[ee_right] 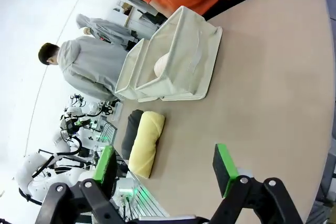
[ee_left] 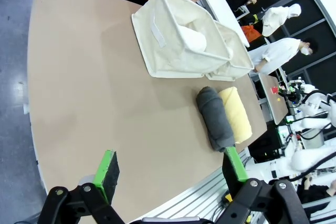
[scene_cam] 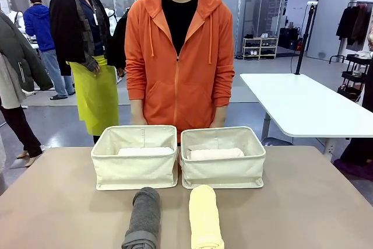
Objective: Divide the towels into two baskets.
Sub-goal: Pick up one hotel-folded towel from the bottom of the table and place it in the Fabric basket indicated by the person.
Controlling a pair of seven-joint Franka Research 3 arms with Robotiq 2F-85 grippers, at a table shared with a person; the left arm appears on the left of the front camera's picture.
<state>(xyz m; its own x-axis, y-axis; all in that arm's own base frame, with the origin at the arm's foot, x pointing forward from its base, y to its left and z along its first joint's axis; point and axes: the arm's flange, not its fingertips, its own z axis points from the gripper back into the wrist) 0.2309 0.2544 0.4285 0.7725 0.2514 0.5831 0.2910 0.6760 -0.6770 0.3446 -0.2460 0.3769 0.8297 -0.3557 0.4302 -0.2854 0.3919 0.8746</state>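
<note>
The left gripper (ee_left: 170, 165) hangs above the near part of the table (ee_left: 79, 87) with its jaws spread wide and nothing between them. Its green pads (ee_left: 107, 167) stand well apart and touch no towel. The right gripper (ee_right: 164, 163) is likewise wide apart and empty, held over bare tabletop on its own side.

Two rolls lie on the table on the robot's side of the baskets, both pointing lengthwise from the robot toward the far edge. The dark grey towel (scene_cam: 143, 220) lies in front of the left basket (scene_cam: 135, 172), toward that basket's inner end. The pale yellow towel (scene_cam: 205, 217) lies just beside it, in front of the right basket (scene_cam: 224, 174). From the front a narrow strip of table shows between the two rolls (from the left wrist they look pressed together, so I cannot tell whether they touch).

The two cream baskets stand upright, side by side, near the far edge of the table, their inner walls close enough to meet or nearly so. Each holds one roll lying along its long side. The white towel (scene_cam: 145, 151) is in the left basket, and the pale pink towel (scene_cam: 215, 154), only faintly tinted, is in the right one.

A person (scene_cam: 178, 56) in an orange hooded jacket stands at the far edge, right behind the baskets, arms hanging down.
</note>
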